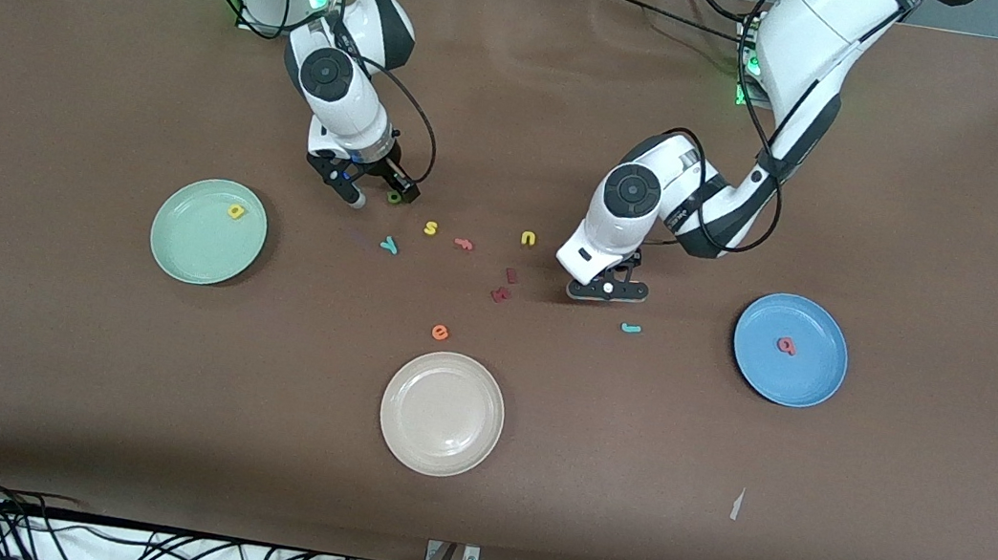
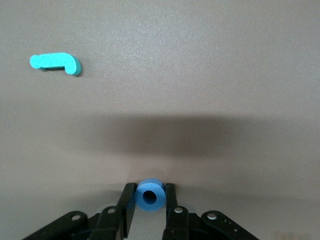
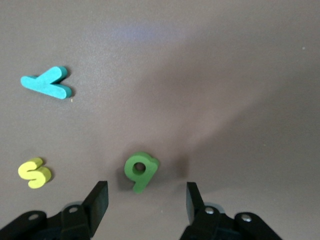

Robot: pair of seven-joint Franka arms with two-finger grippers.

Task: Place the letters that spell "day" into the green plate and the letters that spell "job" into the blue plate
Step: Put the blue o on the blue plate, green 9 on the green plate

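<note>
Blue "o" pinched, green "a" unclamped

Blue "o" clamped in left end effector; teal "j" apart.

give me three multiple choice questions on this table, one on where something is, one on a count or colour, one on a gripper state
1. Where is the yellow "d"?
A. in the green plate
B. in the blue plate
C. on the bare table

2. How many plates are on the table?
A. two
B. three
C. four

3. What is the left gripper doing?
A. open over the teal "j"
B. shut on nothing
C. shut on the blue "o"

Key:
1 A, the "d" lies inside the mint rim.
2 B, green, blue and a beige-white plate.
3 C, the left wrist view shows both fingers pressed against the ring, with the "j" lying apart.

The right gripper is open around the dark green "a".
</note>
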